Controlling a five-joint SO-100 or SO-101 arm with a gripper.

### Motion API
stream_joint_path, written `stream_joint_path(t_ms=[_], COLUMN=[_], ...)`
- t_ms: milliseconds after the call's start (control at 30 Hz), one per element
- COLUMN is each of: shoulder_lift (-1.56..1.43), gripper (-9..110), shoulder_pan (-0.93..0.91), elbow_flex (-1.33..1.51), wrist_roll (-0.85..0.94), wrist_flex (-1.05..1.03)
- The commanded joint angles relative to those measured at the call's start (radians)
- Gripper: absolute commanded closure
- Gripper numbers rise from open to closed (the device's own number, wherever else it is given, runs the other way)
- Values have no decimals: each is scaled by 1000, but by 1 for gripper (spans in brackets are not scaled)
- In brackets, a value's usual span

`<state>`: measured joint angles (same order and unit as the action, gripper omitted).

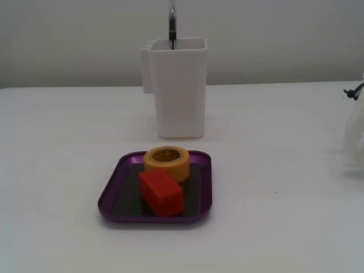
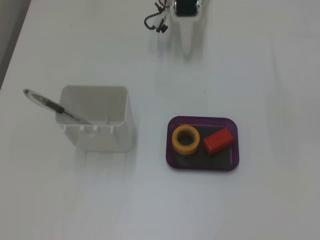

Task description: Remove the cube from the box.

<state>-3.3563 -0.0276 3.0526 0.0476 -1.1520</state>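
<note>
The red cube point(image 1: 162, 192) lies in the shallow purple box point(image 1: 109, 193), at its front in a fixed view and at its right point(image 2: 218, 140) in the view from above, where the box's rim point(image 2: 202, 119) shows fully. The cube sits close beside a yellow-orange tape roll point(image 1: 172, 169). My white gripper point(image 2: 186, 46) is at the top of the table in the view from above, far from the box, tapering to a single tip and holding nothing. A white part of the arm point(image 1: 355, 133) shows at the right edge of the other fixed view.
The tape roll point(image 2: 175, 141) lies in the box's left half. A tall white container point(image 1: 181, 91) with a pen point(image 1: 172, 23) stands behind the box; from above the container point(image 2: 105, 139) is left of it with the pen point(image 2: 50, 105). Cables point(image 2: 152, 22) hang by the arm.
</note>
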Motion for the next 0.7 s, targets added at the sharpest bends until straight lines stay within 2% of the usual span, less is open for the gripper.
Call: stream_joint_path(t_ms=[0,300,500,667], shoulder_lift=[-95,-83,-81,-78], gripper=[102,98,97,97], shoulder_pan=[8,-11,-155,-173], elbow_flex=[-35,-178,-287,-396], wrist_roll=[8,11,9,18], wrist_flex=[15,29,103,135])
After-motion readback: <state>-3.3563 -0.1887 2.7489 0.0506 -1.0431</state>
